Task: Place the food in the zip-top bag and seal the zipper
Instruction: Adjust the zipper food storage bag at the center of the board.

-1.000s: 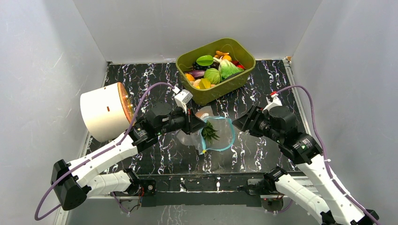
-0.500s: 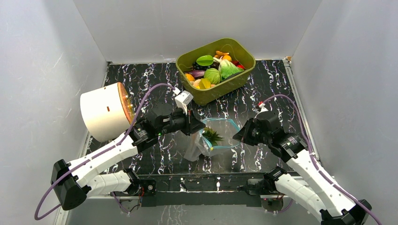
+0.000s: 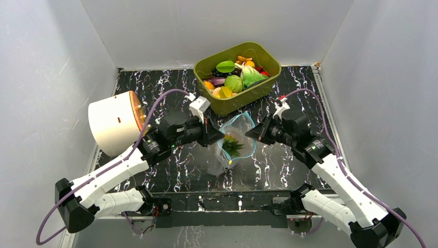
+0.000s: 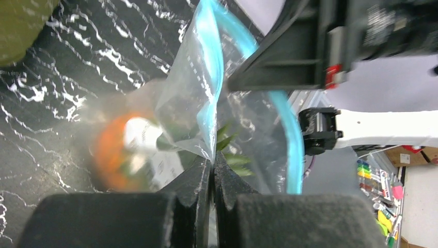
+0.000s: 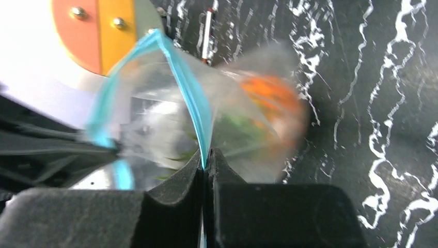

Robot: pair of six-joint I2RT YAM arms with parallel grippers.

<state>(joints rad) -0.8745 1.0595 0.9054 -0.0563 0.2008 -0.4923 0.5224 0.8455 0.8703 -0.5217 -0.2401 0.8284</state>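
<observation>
Right arm swings in from the side within the last second, and its right gripper [image 5: 205, 160] snaps shut on the zipper [image 4: 210, 77], while the bag's mouth stays an open loop. Left gripper [image 4: 212, 168] is clamped on the opposite stretch of the same blue rim, so the bag hangs between both arms just above the table [image 3: 155, 88], mouth up and not yet sealed. A pineapple [image 3: 232, 146] sits inside, its orange body low and its green leaves pointing toward the opening.

Sealing looks to be the step in hand. It likely calls for drawing the two grips gently apart until both strips lie flat together, then pinching along the length without letting the bag sag. The leaves, close under the rim, could catch between the strips and may need shaking down first.

Behind the bag stands the tub [image 3: 243, 102], full of toys, a cabbage [image 3: 233, 83] among them. It sits near enough to crowd any pull away from the arms. A white drum [image 3: 111, 123] rests beside the left arm.
</observation>
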